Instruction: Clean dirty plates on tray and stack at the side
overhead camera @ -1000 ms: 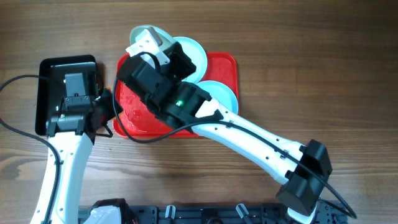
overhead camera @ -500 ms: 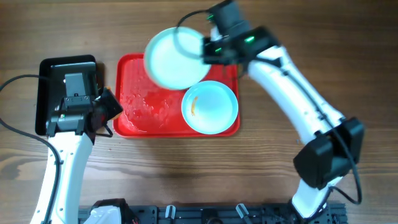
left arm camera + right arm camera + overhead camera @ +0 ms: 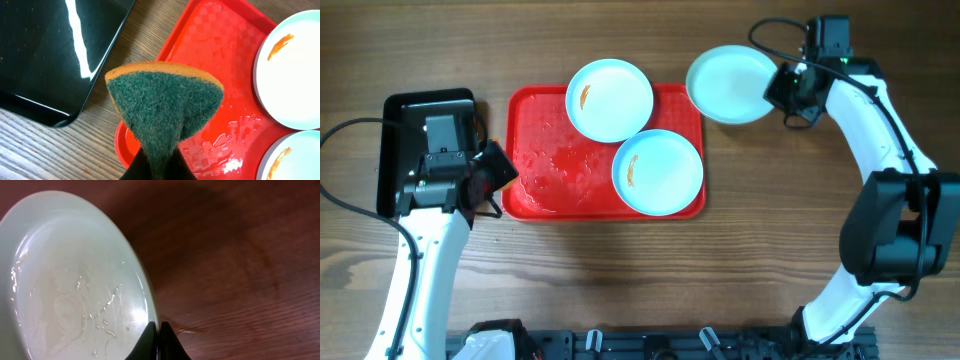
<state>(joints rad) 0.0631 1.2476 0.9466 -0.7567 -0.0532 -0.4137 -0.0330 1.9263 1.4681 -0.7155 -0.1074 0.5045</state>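
Observation:
The red tray [image 3: 545,165] holds two pale plates, each with an orange smear: one at its back edge [image 3: 609,99] and one at its front right [image 3: 657,171]. Both also show in the left wrist view [image 3: 295,75] [image 3: 295,160]. My right gripper [image 3: 782,88] is shut on the rim of a third, wet plate [image 3: 731,84] and holds it over the table right of the tray; the right wrist view shows its fingertips [image 3: 159,332] pinching the rim of that plate [image 3: 65,290]. My left gripper [image 3: 490,178] is shut on a green-and-orange sponge [image 3: 165,105] at the tray's left edge [image 3: 210,45].
A glossy black tray [image 3: 405,130] lies left of the red tray, under my left arm; it also shows in the left wrist view [image 3: 45,45]. Water drops lie on the red tray's left half. Bare wood table [image 3: 770,220] lies to the right and front.
My right arm swung from over the tray to the right, carrying the plate off the tray to the table's right side. The left arm has not moved.

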